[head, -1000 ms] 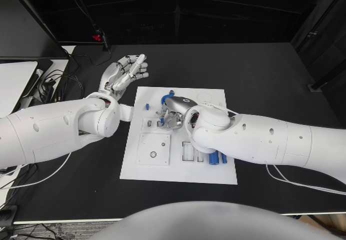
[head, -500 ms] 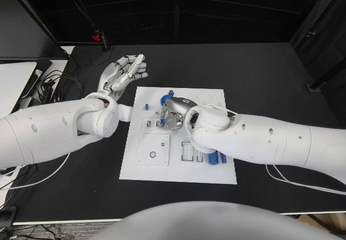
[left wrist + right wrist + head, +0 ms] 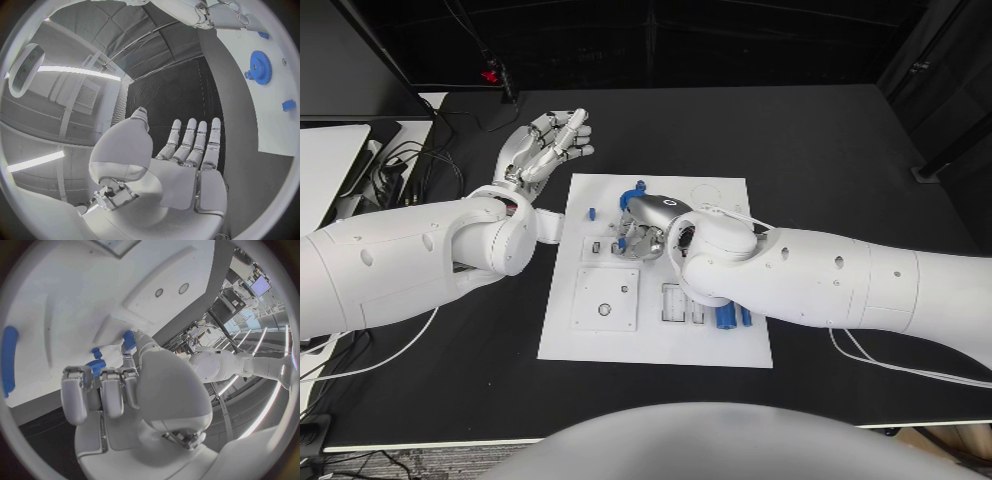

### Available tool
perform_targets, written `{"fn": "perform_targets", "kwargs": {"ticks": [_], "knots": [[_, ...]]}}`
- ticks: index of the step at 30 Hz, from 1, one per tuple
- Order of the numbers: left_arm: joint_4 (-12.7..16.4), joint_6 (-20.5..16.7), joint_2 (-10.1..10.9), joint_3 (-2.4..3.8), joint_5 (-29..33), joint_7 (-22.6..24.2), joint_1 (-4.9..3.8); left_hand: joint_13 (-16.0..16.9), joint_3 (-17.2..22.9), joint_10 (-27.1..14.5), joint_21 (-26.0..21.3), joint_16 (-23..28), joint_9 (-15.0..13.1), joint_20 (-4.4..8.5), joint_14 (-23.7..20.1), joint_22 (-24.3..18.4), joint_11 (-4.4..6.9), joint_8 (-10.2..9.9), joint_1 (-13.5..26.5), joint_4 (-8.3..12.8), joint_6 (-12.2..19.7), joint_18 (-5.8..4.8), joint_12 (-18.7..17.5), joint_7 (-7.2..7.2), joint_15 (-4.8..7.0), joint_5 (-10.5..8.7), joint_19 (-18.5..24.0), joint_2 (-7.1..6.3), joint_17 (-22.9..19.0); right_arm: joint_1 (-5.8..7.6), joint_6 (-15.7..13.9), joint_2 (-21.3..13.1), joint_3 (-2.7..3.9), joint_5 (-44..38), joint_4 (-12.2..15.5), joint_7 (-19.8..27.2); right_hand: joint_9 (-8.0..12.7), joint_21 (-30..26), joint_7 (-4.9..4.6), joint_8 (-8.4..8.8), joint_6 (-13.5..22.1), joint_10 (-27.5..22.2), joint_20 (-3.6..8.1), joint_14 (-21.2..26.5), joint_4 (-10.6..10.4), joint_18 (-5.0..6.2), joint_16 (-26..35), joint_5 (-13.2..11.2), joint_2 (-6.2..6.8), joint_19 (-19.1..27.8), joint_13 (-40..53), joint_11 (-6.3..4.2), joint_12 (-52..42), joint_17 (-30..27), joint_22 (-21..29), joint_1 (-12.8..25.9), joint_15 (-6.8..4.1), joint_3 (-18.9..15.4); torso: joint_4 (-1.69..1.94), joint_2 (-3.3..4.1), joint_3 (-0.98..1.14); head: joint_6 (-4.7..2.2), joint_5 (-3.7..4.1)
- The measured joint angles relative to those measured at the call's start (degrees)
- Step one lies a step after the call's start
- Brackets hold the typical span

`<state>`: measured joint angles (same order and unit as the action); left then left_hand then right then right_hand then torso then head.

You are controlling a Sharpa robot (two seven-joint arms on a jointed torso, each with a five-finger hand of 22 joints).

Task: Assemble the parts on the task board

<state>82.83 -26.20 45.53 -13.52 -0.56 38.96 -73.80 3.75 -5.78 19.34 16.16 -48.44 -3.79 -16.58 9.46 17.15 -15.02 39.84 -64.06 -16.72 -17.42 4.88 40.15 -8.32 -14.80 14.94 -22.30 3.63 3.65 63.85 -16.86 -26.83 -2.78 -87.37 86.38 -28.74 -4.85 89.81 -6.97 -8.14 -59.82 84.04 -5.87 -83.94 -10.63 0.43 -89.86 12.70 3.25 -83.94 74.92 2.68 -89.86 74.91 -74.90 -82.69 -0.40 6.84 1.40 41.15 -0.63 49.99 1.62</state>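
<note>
Head view first: I see the white board (image 3: 589, 345) lying flat in the middle of the black tabletop (image 3: 848, 150). My left robot hand (image 3: 548, 145) is up off the board, just past its far left corner, over the bare tabletop. Its fingers are straight and a little apart, and it holds nothing. The left wrist view shows the same flat palm (image 3: 187, 170) with nothing in it, and a blue gear (image 3: 260, 64) sits on the board off to the side.

My right robot hand (image 3: 646, 225) is down over the middle of the board, with the fingers curled in. In the right wrist view the fingers (image 3: 103, 390) bend toward the board, and small blue pieces (image 3: 97, 360) sit right at the fingertips. I cannot tell if the hand is pinching one of them or only touching it.

Two long blue pegs (image 3: 728, 316) lie side by side on the board, near its right edge, just under my right arm (image 3: 834, 285). One more small blue piece (image 3: 593, 213) stands near the left edge of the board, well apart from the right robot hand.
</note>
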Motion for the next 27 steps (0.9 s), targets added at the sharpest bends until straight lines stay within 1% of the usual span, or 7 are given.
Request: {"fn": "perform_targets", "kwargs": {"ticks": [5,9,17,20,23,25,27], "knots": [[0.00,0.00,0.00,0.00,0.00,0.00,0.00,0.00,0.00,0.00,0.00,0.00,0.00,0.00,0.00,0.00,0.00,0.00,0.00,0.00,0.00,0.00,0.00,0.00,0.00,0.00,0.00,0.00,0.00,-0.05,0.41,0.04,-0.04,-0.01,-0.02,-0.18,0.38,0.00,-0.16,0.89,0.99,-0.13,0.00,0.00,-0.04,0.00,0.00,-0.41,0.43,0.00,0.00,0.13,0.00,0.00,0.00,0.89,0.00,-0.37,0.00,0.02,0.00,0.01,-0.06],[-0.02,0.00,0.00,0.00,0.00,0.00,0.00,0.00,0.00,0.00,0.00,0.00,0.00,0.00,0.00,0.00,0.00,0.00,0.00,0.00,0.00,0.00,0.00,0.00,0.00,0.00,0.00,0.00,0.00,-0.06,0.73,0.03,-0.04,-0.02,0.07,-0.29,0.45,0.00,-0.18,1.27,1.37,0.00,-0.19,0.00,-0.42,0.00,0.00,-0.74,1.42,-0.19,0.00,0.42,0.00,0.00,0.00,1.41,0.00,-0.74,0.00,0.02,-0.01,0.01,-0.07],[-0.04,0.00,-0.02,0.00,0.00,0.00,0.00,0.00,0.00,0.00,0.00,0.00,0.00,0.00,0.00,-0.01,0.00,0.00,0.00,0.00,0.00,0.00,0.00,0.00,0.00,0.00,0.00,0.00,0.00,-0.07,0.88,-0.25,-0.04,-0.12,0.18,-0.36,0.45,0.00,-0.18,1.27,1.37,0.00,-0.19,0.00,-0.42,0.00,0.00,-0.75,1.42,-0.19,0.00,0.41,0.00,0.00,0.00,1.41,0.00,-0.74,0.00,0.02,-0.02,0.01,0.13],[-0.05,0.00,-0.02,0.00,0.00,0.00,0.00,0.00,0.00,0.00,0.00,0.00,0.00,0.00,0.00,-0.07,0.00,0.00,0.00,0.00,0.00,0.00,0.00,0.00,0.00,0.00,0.00,0.00,0.00,-0.07,0.88,-0.38,-0.04,-0.15,0.18,-0.37,0.45,0.00,-0.39,1.27,1.57,0.00,-0.19,-0.20,-0.42,0.00,0.00,-1.07,1.43,-0.20,0.00,0.41,0.00,0.00,0.00,1.42,0.20,-0.75,0.00,0.02,-0.01,0.01,0.17],[-0.07,0.00,0.00,0.00,0.00,0.00,0.00,0.00,0.00,0.00,0.00,0.00,0.00,0.00,0.00,-0.07,0.00,0.00,0.00,0.00,0.00,0.00,0.00,0.00,0.00,0.00,0.00,0.00,0.00,-0.07,0.86,-0.42,-0.04,-0.18,0.21,-0.37,0.53,0.00,-0.27,1.71,1.98,0.00,-0.31,-0.20,-0.80,0.00,0.00,-1.37,2.32,-0.07,0.00,0.41,0.00,0.00,0.00,2.31,0.20,-1.12,0.00,0.02,-0.01,0.01,0.17],[-0.08,0.00,0.01,0.00,0.00,0.00,0.00,0.00,0.00,0.00,0.00,0.00,0.00,0.00,0.00,-0.07,0.00,0.00,0.00,0.00,0.00,0.00,0.00,0.00,0.00,0.00,0.00,0.00,0.00,-0.08,0.82,-0.43,-0.04,-0.19,0.23,-0.36,0.53,0.00,-0.44,1.73,2.15,0.00,-0.40,-0.20,-0.94,0.00,0.00,-1.57,2.63,0.01,0.00,0.41,0.00,0.00,0.00,2.62,0.20,-1.26,0.00,0.02,-0.01,0.01,0.18],[-0.08,0.00,0.01,0.00,0.00,0.00,0.00,0.00,0.00,0.00,0.00,0.00,0.00,0.00,0.00,-0.07,0.00,0.00,0.00,0.00,0.00,0.00,0.00,0.00,0.00,0.00,0.00,0.00,0.00,-0.08,0.78,-0.44,-0.04,-0.20,0.23,-0.29,0.61,0.00,-0.33,2.17,2.74,0.00,-0.40,-0.20,-1.37,-0.01,0.00,-2.16,3.45,0.01,0.00,0.41,0.00,-0.01,0.00,3.09,0.20,-1.69,0.00,0.01,-0.01,0.01,0.25]]}}
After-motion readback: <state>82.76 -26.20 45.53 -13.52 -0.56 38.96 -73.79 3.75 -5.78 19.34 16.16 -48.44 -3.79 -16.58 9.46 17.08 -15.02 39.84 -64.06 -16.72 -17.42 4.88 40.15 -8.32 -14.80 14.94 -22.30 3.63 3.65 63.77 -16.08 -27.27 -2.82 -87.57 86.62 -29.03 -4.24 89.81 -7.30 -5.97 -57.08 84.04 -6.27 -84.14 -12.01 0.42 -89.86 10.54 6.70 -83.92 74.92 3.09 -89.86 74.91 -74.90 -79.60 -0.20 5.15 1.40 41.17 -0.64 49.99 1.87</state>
